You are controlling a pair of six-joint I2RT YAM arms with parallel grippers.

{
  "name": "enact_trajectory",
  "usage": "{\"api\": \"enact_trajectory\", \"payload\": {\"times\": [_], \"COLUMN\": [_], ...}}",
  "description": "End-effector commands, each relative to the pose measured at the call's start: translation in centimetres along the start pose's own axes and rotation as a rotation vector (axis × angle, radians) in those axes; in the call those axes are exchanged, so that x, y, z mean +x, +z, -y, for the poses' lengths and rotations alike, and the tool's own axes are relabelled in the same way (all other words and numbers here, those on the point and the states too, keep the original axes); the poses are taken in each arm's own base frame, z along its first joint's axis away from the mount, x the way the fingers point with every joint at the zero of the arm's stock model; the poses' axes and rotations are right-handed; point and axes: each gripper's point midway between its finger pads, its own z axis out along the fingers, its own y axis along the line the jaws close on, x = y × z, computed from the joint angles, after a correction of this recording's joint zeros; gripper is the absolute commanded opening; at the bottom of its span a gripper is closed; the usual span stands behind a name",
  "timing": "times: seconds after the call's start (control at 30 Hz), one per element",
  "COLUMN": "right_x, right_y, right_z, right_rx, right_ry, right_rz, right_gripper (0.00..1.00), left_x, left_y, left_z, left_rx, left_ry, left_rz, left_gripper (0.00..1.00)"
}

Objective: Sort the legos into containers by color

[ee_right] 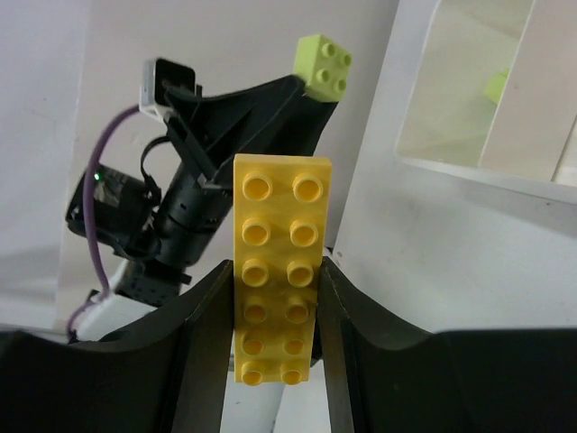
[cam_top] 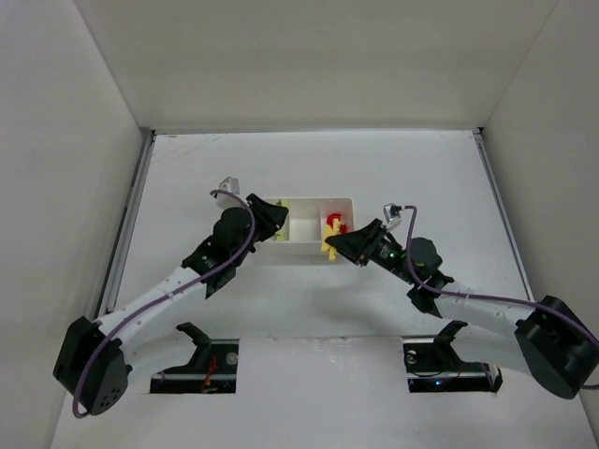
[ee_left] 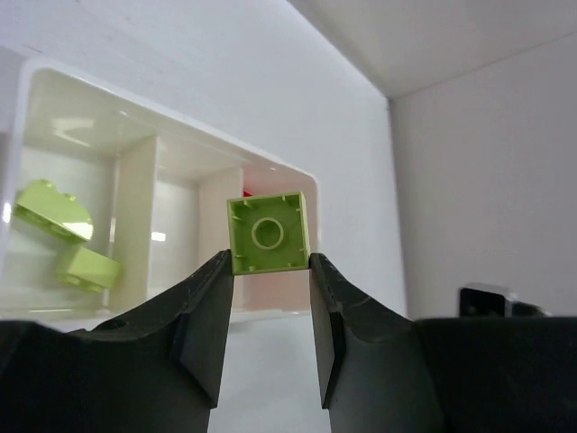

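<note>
The left gripper (ee_left: pixel 270 263) pinches the green brick (ee_left: pixel 268 233), the right gripper (ee_right: pixel 277 271) the yellow brick (ee_right: pixel 275 221), by flat sides; expect light, rigid, slippery plastic.

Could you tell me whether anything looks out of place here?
Nothing clearly wrong. The left gripper holds a light green brick, the right gripper a long yellow brick. Yellow shows beside the red lego at the right end of the tray; possibly just the held brick.

bench (cam_top: pixel 309 168): white, flat
back wall (cam_top: pixel 318 56): white, bare
left wall (cam_top: pixel 56 187): white, bare
right wall (cam_top: pixel 552 168): white, bare
rails (cam_top: pixel 124 224): grey, along both bench sides
light: soft, even
</note>
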Motion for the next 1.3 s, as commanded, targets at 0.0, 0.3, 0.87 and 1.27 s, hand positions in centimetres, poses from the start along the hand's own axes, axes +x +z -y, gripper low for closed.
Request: {"api": "enact_trajectory", "payload": {"times": [0.0,0.3,0.87,1.27], "right_x": [-0.2,0.0,1.8,2.4], "right_y": [-0.4,-0.3,0.5,1.4], "right_z": [-0.5,-0.1,-1.6,-3.5], "right_rx": [-0.015,0.007,-0.065,-0.161], "right_ry": [-0.066,-0.095,-0.041,0.093], "right_rz": [0.001,-0.02,-0.146,-0.201], "right_gripper": [0.35,0.36,0.37,0.37], "left_x": [0.4,0.8,4.3,3.9], "left_y": [0.7,1.6,-4.7,-5.8], "left_z": [-3.5,-4.2,4.3,6.7], "left_rx": [-0.194,-0.227,0.326,0.525], "left_ry": [0.179,0.216,-0.154,-0.217], "left_rz": [-0.026,-0.04,-0.201,-0.169], "left_gripper": [0.3,0.5,0.57,0.58]}}
